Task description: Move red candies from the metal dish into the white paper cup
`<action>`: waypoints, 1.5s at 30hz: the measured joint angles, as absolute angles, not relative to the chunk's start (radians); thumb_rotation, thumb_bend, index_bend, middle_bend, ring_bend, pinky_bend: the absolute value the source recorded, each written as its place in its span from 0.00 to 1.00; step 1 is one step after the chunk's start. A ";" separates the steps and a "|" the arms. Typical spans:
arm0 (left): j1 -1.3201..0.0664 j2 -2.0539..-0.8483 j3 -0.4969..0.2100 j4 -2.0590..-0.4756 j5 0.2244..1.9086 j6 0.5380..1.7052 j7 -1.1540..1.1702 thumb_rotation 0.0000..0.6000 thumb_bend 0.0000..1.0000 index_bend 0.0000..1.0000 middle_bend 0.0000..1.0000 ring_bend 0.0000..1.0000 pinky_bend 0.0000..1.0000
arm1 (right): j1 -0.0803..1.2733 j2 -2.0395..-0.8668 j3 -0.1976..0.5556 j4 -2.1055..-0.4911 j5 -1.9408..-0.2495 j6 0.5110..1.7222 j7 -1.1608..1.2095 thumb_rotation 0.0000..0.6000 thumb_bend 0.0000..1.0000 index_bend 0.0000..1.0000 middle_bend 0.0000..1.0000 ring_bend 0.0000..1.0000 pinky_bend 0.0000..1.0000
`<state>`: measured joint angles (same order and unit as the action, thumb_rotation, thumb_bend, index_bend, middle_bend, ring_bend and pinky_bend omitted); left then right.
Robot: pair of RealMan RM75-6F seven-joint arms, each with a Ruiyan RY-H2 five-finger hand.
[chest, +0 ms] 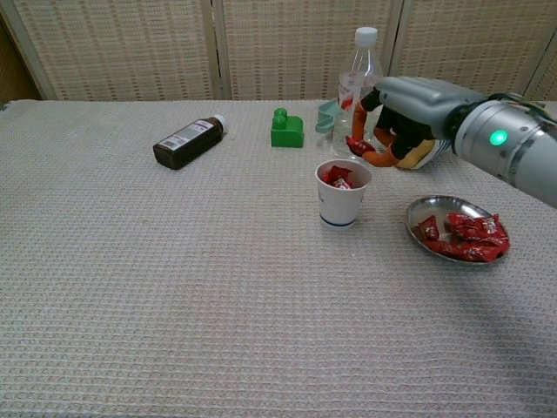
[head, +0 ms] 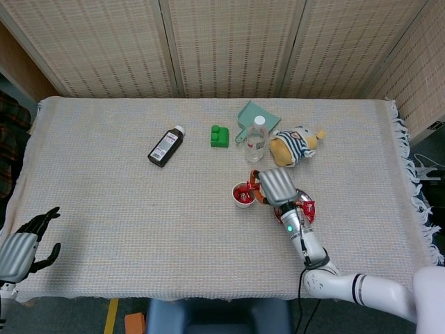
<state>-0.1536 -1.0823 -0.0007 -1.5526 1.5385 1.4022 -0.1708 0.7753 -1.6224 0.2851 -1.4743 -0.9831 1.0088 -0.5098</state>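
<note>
A red candy (chest: 356,145) is pinched by the right hand (chest: 407,109) just above the white paper cup (chest: 342,194).
The cup stands upright, mouth up, with red candies inside; the candy's long axis cannot be told; more candies lie in the metal dish (chest: 456,227), partly hidden in the head view; the left hand (head: 26,243) is held spread and empty at the table edge.
</note>
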 measured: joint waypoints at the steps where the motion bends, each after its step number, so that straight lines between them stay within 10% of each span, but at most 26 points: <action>1: -0.153 -1.081 -0.001 -1.552 1.538 1.404 -0.174 1.00 0.47 0.03 0.16 0.15 0.28 | 0.787 -1.637 0.288 -1.467 -0.973 1.002 -0.518 1.00 0.31 0.69 0.88 0.85 1.00; 26: -0.150 -1.081 -0.002 -1.552 1.538 1.407 -0.172 1.00 0.46 0.03 0.17 0.15 0.28 | 0.804 -1.608 0.208 -1.509 -0.920 1.020 -0.633 1.00 0.31 0.28 0.88 0.84 1.00; 45: -0.156 -1.091 0.002 -1.558 1.541 1.393 -0.139 1.00 0.46 0.03 0.17 0.15 0.28 | 0.671 -1.495 0.084 -1.483 -0.957 0.992 -0.497 1.00 0.25 0.33 0.88 0.83 1.00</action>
<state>-0.1562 -1.0911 0.0023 -1.5583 1.5410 1.3925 -0.1392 0.6714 -1.4948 0.0836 -1.4832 -0.9567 0.9918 -0.4969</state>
